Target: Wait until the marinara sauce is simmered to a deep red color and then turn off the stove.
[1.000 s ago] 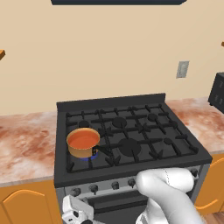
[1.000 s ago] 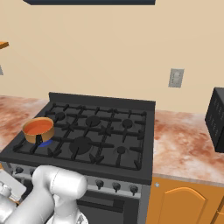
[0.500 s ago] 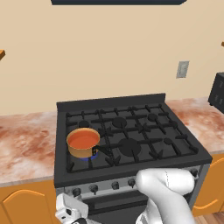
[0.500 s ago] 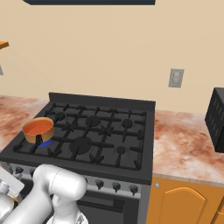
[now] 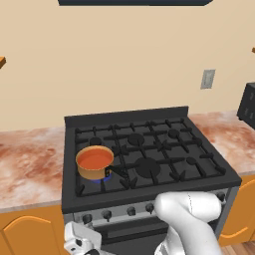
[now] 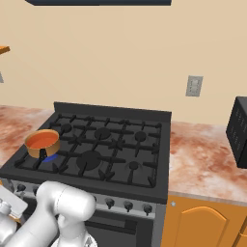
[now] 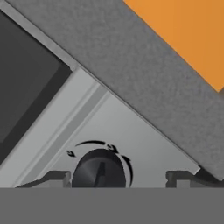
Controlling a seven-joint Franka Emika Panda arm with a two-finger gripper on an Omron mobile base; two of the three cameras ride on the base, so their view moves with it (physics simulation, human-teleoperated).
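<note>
stove (image 5: 149, 159): black gas range set into the marbled bench (image 5: 30, 167), between orange cabinets; grates, raised back, silver front with a row of small dark knobs.
saucepan (image 5: 94, 163): small, orange-tan, on the front-left burner, roughly 8 o'clock from the middle of the cooktop; short dark handle points toward 4 o'clock. Blue flame shows under it, so that burner is lit.
marinara sauce (image 5: 95, 158): flat smooth disc filling the pan, orange-red; reads reddish, but I can't call it deep red from here.
hand (image 7: 118, 177): down low at the stove front, at the left end of the knob row; tips stand wide, one either side of a knob, not touching it.
knob (image 7: 101, 169): round, dark, with a pointer ridge and tick marks around it; sits off-centre between the tips, nearer one of them.
progress: approach to the knob looks done. Left: close on it, turn it, flame out.
</note>
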